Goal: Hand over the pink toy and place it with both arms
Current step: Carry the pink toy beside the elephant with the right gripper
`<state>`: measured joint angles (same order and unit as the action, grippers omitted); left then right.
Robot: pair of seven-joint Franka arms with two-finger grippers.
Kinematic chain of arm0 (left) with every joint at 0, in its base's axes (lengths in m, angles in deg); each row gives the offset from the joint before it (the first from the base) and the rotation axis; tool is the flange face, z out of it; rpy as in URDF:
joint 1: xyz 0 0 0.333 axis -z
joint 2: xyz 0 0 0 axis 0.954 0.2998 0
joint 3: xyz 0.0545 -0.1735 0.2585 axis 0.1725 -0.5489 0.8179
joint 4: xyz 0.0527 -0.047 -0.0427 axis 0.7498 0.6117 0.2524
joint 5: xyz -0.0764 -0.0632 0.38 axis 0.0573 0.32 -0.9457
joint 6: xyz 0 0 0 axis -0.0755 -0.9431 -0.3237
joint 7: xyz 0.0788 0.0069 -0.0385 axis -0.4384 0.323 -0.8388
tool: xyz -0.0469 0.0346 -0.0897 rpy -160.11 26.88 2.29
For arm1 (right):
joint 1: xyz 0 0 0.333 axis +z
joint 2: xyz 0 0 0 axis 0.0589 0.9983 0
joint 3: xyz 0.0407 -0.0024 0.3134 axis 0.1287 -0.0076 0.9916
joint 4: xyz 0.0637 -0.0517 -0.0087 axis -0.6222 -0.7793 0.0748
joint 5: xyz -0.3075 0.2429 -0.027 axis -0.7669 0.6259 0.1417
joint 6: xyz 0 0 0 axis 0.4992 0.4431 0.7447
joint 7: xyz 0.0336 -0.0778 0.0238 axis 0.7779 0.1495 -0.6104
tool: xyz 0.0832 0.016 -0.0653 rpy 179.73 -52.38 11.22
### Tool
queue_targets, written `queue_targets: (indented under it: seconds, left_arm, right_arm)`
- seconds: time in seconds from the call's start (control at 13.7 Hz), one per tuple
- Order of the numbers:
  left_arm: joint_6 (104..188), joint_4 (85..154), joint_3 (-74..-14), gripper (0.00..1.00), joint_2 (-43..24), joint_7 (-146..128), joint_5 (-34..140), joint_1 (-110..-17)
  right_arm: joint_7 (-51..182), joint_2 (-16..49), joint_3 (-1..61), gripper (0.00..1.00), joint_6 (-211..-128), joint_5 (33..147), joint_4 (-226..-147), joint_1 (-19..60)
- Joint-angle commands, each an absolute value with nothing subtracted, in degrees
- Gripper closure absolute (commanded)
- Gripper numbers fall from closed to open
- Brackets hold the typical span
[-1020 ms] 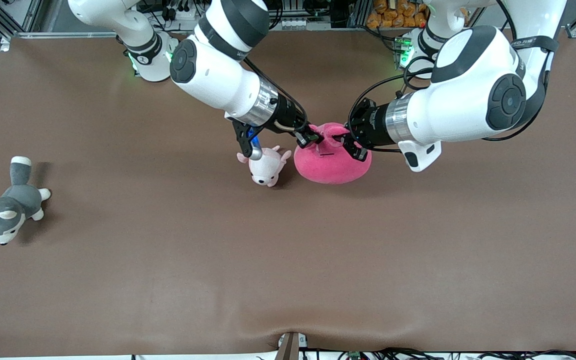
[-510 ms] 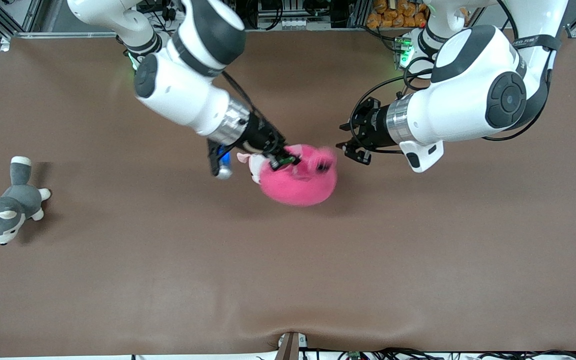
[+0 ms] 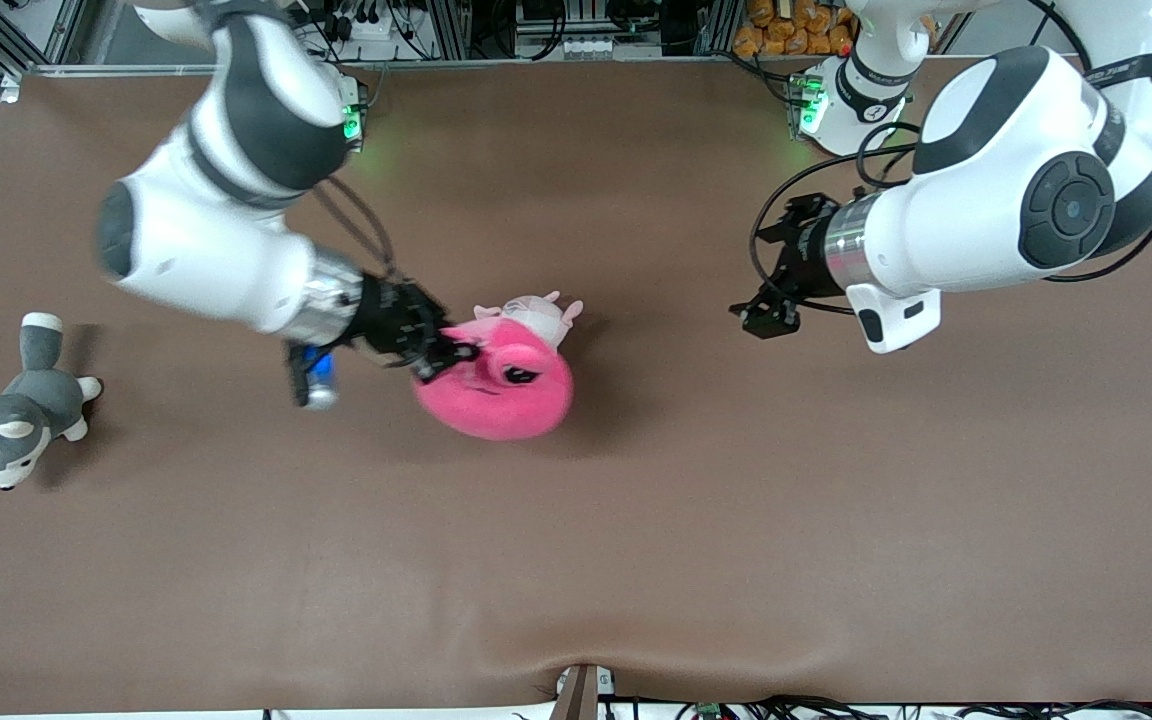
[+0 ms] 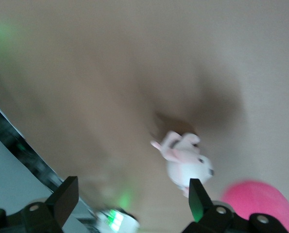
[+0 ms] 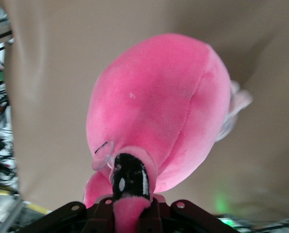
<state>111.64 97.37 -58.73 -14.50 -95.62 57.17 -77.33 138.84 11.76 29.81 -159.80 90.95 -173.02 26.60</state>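
Observation:
The pink toy (image 3: 501,385) is a round hot-pink plush with dark eyes. My right gripper (image 3: 444,357) is shut on a flap at its top and holds it over the middle of the table. In the right wrist view the toy (image 5: 159,107) hangs from the shut gripper (image 5: 129,213), its dark eye patch right by the jaws. My left gripper (image 3: 761,318) is open and empty, over bare table toward the left arm's end, well apart from the toy. In the left wrist view the gripper (image 4: 132,199) is wide open, and an edge of the toy (image 4: 258,199) shows.
A small pale pink-and-white plush (image 3: 534,312) lies on the table, partly covered in view by the pink toy; it also shows in the left wrist view (image 4: 188,162). A grey-and-white husky plush (image 3: 11,410) lies at the right arm's end of the brown table (image 3: 576,560).
My left gripper let go of the pink toy and drew back toward the left arm's end. My right gripper carried the toy toward the right arm's end, past the small pale plush.

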Motion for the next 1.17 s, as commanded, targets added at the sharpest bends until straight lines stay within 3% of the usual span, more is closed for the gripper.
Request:
queue_targets:
  seconds: [0.0, 0.51, 0.8, 1.09]
  left_arm:
    - [106.64, 97.33, -58.97, 0.0, -16.31, -89.73, 55.06, -79.75]
    - [105.14, 97.42, -59.68, 0.0, -19.04, -55.82, 40.12, -82.66]
    - [103.9, 97.33, -59.59, 0.0, -19.57, -45.78, 40.56, -87.84]
    - [103.99, 97.42, -58.36, 0.0, -19.66, -29.1, 37.93, -88.64]
  right_arm:
    - [128.59, 10.69, 30.97, 1.0, -151.56, 90.56, -174.36, 17.73]
    - [100.71, 13.67, 30.89, 1.0, -135.55, 90.56, -180.69, -3.46]
    - [92.81, 19.91, 30.97, 1.0, -132.81, 90.56, -180.87, -9.88]
    - [86.98, 23.96, 30.97, 1.0, -132.8, 90.74, -179.9, -9.99]
